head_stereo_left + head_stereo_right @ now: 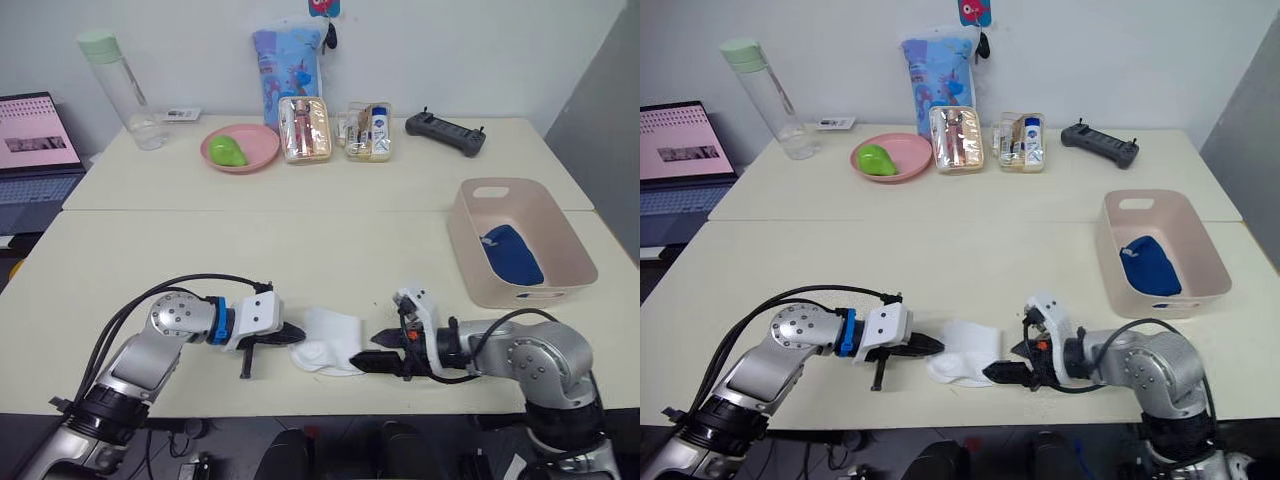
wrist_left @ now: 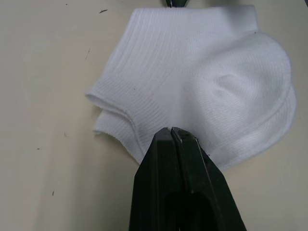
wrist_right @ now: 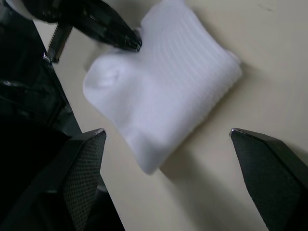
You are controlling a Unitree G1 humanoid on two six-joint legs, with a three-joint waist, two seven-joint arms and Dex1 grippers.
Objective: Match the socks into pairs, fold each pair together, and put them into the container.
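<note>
up close the left gripper (image 2: 172, 133) is shut tight against the ribbed white socks (image 2: 202, 82), folded soft and rounded. the right gripper (image 3: 168, 139) gapes wide beside them, holding nothing; a blue sock (image 1: 512, 254) lies in the pink container (image 1: 560, 230).

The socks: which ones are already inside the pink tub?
The blue socks, folded together, lie in the container. The white socks lie on the table between the left gripper and right gripper.

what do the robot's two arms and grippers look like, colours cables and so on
Both arms are silver-grey metal with rounded joint housings and loose black cables looping along them. The left arm has a blue ring at the wrist ahead of a white block. The left gripper and right gripper each end in two black tapered fingers. The right wrist carries a white bracket.
</note>
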